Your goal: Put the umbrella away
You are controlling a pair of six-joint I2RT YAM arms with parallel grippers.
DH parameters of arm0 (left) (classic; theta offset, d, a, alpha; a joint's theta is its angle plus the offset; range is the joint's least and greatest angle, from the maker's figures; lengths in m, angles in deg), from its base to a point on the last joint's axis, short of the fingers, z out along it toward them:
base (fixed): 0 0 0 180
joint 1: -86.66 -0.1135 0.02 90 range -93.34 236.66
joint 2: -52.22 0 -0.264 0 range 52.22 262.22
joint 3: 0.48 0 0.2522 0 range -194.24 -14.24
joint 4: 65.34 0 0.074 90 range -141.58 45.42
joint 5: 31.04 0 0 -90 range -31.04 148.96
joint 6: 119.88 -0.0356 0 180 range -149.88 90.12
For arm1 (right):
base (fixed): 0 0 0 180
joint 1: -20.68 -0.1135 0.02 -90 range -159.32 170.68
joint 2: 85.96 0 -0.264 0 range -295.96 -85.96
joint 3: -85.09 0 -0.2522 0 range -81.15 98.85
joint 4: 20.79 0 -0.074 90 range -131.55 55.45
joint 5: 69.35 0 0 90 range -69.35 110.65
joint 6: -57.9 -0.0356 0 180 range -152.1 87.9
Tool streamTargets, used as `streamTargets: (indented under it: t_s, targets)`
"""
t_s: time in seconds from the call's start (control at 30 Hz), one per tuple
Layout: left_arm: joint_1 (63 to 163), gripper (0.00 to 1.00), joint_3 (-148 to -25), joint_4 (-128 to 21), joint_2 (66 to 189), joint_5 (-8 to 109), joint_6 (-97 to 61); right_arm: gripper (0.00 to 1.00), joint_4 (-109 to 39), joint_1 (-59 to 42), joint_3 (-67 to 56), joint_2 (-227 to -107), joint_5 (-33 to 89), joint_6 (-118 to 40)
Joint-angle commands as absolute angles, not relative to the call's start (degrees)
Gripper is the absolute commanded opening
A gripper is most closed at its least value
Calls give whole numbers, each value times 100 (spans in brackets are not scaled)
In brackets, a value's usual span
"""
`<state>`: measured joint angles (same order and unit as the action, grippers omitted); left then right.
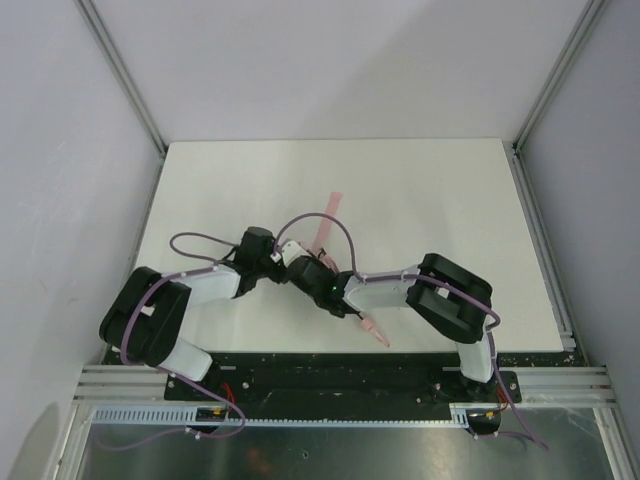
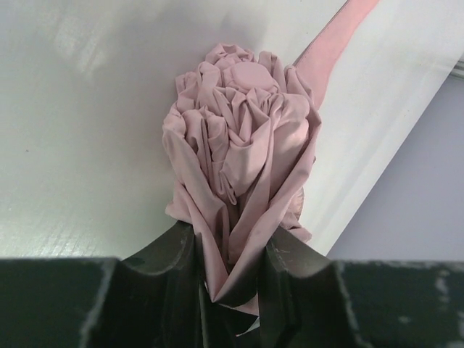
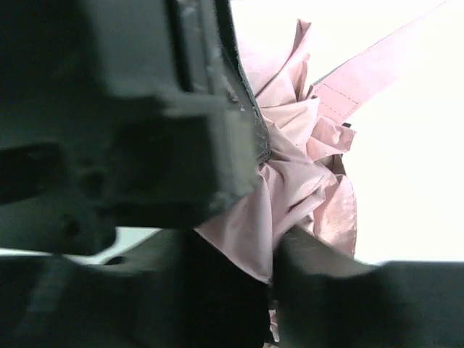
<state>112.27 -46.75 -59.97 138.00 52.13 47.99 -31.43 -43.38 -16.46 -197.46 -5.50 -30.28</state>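
Umbrella (image 1: 323, 233) lay near the middle of the table (image 1: 420, 190), a shade toward 6 o'clock, mostly hidden under both wrists in the overhead view.

- Long axis: as best I could judge, it ran from about 11 o'clock down to 5 o'clock. The handle end (image 1: 376, 333) poked out at 5, close to the near edge. The crown pointed to the far side.
- In the left wrist view the canopy was a crumpled pink bundle with the round cap uppermost.
- Closure strap (image 1: 333, 203) lay loose and flat on the table, running from the bundle toward 12 o'clock. It was not wrapped.

Left gripper (image 2: 228, 268): jaws narrow, pinching the lower folds of the canopy between them.

Right gripper (image 3: 270, 275): jaws stood either side of a fold of fabric near the strap's root. I could not tell whether they were clamped on it or only standing loose around it.

Step in hand, my reading: gathering the canopy tight about the shaft, ahead of strapping.

Next move, as I judged it:
- One jaw pair must hold the bundle squeezed.
- The other goes out to 12 o'clock for the strap's free end.
- It then carries the strap round the folds and presses it shut.

The strap lay flat, so it would need a low, careful pinch.
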Motion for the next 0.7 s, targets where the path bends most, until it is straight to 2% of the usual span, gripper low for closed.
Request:
streamTargets:
  t_s: [0.0,0.07,0.1,0.13,0.17,0.33,0.37,0.4,0.47,0.67]
  targets:
    - [11244,0,-4692,-4883,13952,5531,4740,29,-3267,-4404,-1520,-20217,-1112,-3123]
    - [11249,0,-4706,-4872,13915,5499,4721,12,-3489,-4305,-1581,-20268,-742,-3353]
    - [11245,1,-4722,-4875,13897,5487,4694,6,-3578,-4261,-1649,-20272,-538,-3449]
    - [11243,5,-4752,-4871,13879,5480,4646,3,-3617,-4208,-1753,-20261,-295,-3536]
    - [11238,15,-4780,-4874,13862,5473,4595,2,-3628,-4133,-1867,-20234,24,-3628]
    - [11126,79,-4923,-4885,13545,5486,4174,0,-3134,-3544,-2680,-19966,1939,-4074]
    - [11074,89,-4958,-4890,13462,5476,4043,0,-3022,-3397,-2827,-19941,2323,-4156]
    - [11017,94,-4984,-4883,13363,5444,3916,0,-2913,-3275,-2961,-19920,2651,-4250]
    - [10878,98,-4990,-4885,13143,5372,3722,0,-2711,-3023,-3148,-19950,3299,-4393]
    - [10563,99,-4844,-5019,12587,5054,3527,0,-2204,-2431,-3327,-20313,4827,-4834]
